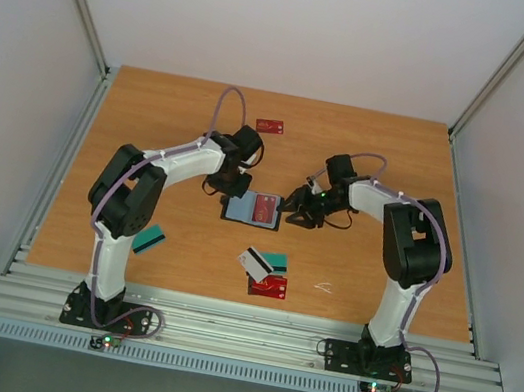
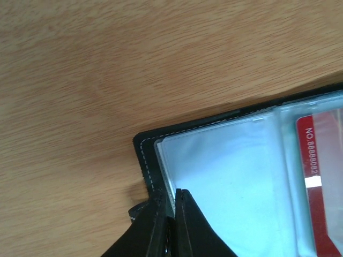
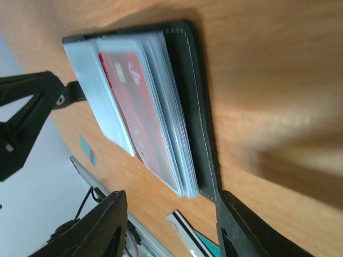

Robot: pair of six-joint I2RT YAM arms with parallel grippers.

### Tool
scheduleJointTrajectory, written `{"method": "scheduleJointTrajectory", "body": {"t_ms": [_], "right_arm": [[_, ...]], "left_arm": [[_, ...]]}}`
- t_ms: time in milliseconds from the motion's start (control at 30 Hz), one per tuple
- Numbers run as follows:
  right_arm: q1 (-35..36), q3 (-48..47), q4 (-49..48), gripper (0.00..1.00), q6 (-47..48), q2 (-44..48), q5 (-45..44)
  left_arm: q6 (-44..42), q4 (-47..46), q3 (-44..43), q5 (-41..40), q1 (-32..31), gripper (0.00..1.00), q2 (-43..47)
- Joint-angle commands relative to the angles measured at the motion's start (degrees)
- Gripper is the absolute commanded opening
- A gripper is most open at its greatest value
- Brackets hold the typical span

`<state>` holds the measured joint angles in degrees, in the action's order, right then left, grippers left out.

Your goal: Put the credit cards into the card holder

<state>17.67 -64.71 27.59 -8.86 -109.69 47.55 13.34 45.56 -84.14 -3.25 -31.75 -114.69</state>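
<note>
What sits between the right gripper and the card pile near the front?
Nothing visible. Bare table separates the right gripper from the card pile; the card holder lies to its left, pinched by the left gripper.

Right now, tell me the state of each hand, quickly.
Left hand: closed, pinching the edge of the open card holder.
Right hand: open, holding nothing.

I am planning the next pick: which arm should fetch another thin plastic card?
Right: the right fingers are open and empty; the left fingers pinch the edge of the black folding card holder.
</note>
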Motion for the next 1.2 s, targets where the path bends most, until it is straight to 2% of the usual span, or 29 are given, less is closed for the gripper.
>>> {"method": "scheduleJointTrajectory", "body": {"t_ms": [0,267,600,767,1167], "right_arm": [[-0.8,-3.8,0.2,0.49,1.5,-3.5,0.6],[-0.9,-8.8,1.7,0.53,3.1,-8.8,1.0],[-0.5,-6.3,-1.4,0.53,2.2,-9.0,5.7],[-0.6,-5.3,-5.5,0.52,-0.7,-7.4,9.6],[-0.5,-0.1,-17.3,0.49,-9.0,-3.0,16.1]], "left_arm": [[-1.4,-3.4,0.5,3.7,0.0,0.06,-0.7],[-2.6,-5.3,0.9,9.7,-0.1,0.05,-1.0],[-2.5,-7.0,-0.4,19.1,-0.1,0.04,-3.7],[-1.9,-7.8,0.0,23.9,-0.4,0.04,-4.0],[0.2,-10.1,2.7,29.3,-0.7,0.03,-2.8]]}}
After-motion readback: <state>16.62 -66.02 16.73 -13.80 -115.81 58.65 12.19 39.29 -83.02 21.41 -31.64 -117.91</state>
